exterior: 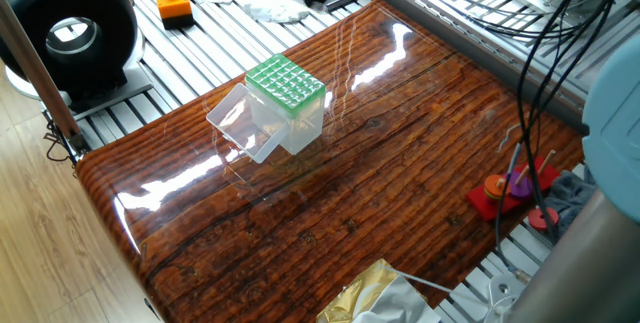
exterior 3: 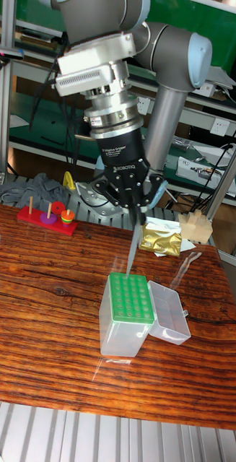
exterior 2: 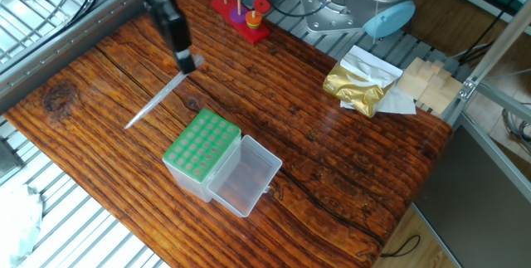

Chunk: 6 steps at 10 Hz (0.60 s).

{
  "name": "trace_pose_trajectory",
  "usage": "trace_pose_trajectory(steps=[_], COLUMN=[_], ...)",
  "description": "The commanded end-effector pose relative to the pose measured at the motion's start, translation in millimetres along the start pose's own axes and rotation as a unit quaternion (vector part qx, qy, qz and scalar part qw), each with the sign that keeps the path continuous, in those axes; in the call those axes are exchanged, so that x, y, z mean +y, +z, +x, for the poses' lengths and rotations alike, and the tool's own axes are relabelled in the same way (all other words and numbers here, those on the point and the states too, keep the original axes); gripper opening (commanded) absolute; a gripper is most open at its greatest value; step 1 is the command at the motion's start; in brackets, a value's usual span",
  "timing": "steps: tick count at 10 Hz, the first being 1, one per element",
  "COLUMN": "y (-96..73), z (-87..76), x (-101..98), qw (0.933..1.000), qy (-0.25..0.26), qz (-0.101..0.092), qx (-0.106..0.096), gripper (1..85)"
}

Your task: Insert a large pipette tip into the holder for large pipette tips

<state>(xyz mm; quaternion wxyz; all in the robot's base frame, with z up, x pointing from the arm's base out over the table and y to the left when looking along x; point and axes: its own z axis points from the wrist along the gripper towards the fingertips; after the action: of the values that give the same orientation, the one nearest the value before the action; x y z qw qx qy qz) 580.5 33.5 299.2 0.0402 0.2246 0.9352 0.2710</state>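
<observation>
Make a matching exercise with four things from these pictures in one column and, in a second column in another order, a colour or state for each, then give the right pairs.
Things:
1. large pipette tip
2. holder for large pipette tips
3. gripper
4. foil packet

Colour or state:
A. green top grid, clear lid hanging open
B. gold and crinkled
C. translucent white, held slanting above the table
D. shut on a slim tube

Pairs: 1-C, 2-A, 3-D, 4-B
</observation>
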Motion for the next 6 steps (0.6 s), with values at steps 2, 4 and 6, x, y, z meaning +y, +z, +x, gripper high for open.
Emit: trace_pose_trajectory(steps=[2, 4, 6], y=[-1.8, -0.2, -7.5], z=[-31.2, -31.2, -25.0], x=[25.4, 25.1, 49.1], qw=[0.9862, 0.9838, 0.9784], qy=[0.151, 0.156, 0.167], qz=[-0.061, -0.083, -0.121], qx=[-0.03, -0.026, -0.012], gripper=[1.0, 1.0, 1.0])
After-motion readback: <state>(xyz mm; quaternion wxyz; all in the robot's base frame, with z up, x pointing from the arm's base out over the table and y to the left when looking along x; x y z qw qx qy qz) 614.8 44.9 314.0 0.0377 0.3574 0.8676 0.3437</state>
